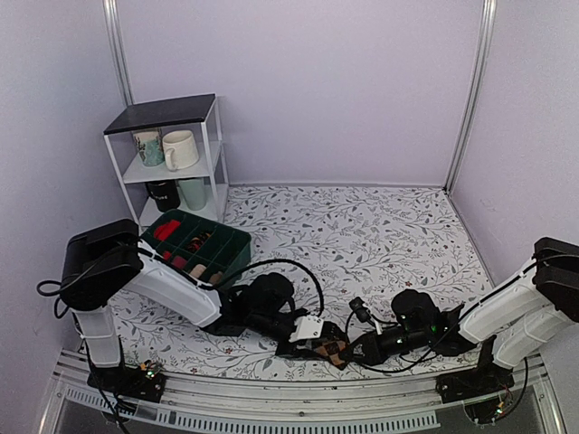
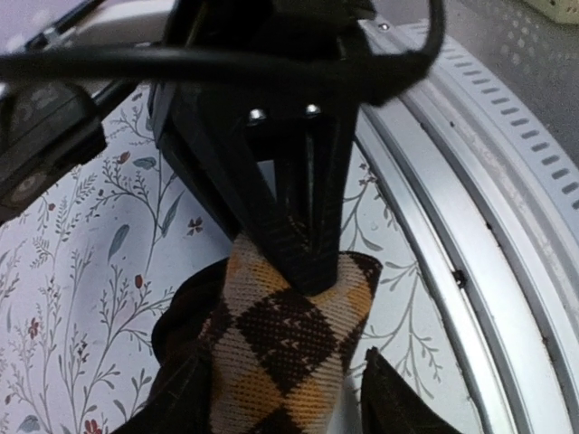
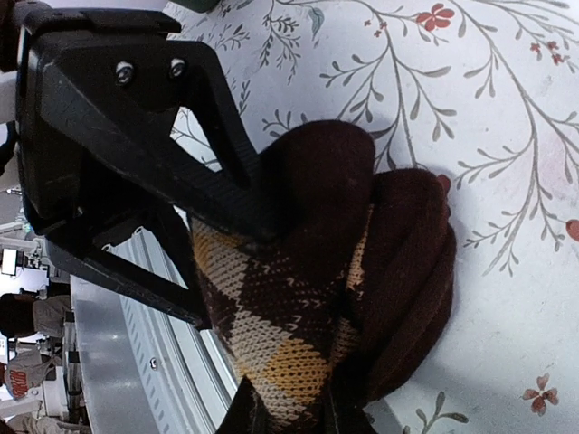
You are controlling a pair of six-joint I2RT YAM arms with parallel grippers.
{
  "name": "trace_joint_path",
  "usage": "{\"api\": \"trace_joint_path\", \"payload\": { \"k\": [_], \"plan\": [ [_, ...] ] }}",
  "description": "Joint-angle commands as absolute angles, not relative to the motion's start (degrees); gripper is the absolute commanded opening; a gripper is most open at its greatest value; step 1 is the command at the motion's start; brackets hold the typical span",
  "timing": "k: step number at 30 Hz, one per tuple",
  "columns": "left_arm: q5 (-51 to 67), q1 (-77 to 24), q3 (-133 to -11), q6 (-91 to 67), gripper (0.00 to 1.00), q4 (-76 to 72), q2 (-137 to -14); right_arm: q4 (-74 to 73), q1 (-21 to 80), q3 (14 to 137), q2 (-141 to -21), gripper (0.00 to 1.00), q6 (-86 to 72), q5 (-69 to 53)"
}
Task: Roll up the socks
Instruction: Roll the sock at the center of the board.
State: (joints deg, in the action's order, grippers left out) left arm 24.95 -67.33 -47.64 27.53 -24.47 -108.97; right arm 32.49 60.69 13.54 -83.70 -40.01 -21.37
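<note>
Okay, mid-roll by my reckoning: right tool (image 2: 312, 267) clamped on one end of the socks (image 2: 280, 353), which sit between the parted fingers of the left tool (image 3: 235, 271). Next, the left must close and tuck them.

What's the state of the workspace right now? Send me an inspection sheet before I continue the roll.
Surface: floral table cover, lying flat.
Job's things: argyle socks bunched up by the near edge.
Clutter: green bin of rolled socks at left; white shelf with mugs behind it.
End effectors: right end effector shut on the argyle socks; left end effector open, its fingers either side of them.
Cables: black cable loops over the cover beside the bin.
Surroundings: lilac walls; metal rail along the near edge.
</note>
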Motion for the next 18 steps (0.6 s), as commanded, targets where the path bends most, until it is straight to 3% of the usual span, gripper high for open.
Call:
{"api": "trace_joint_path", "payload": {
  "k": [1,11,18],
  "plan": [
    [27.1,-66.8,-49.6,26.8,0.49,-21.5,-110.8,21.0,60.9,11.4,-86.3,0.03,-39.7,-21.8],
    [29.2,-66.8,-50.6,23.6,0.21,-15.7,-111.7,20.8,60.7,11.6,-86.0,0.03,-39.5,-21.4],
    [29.3,-66.7,-52.3,15.9,0.17,-6.8,-114.8,17.9,60.0,14.2,-84.8,0.06,-37.0,-21.1]
  ]
}}
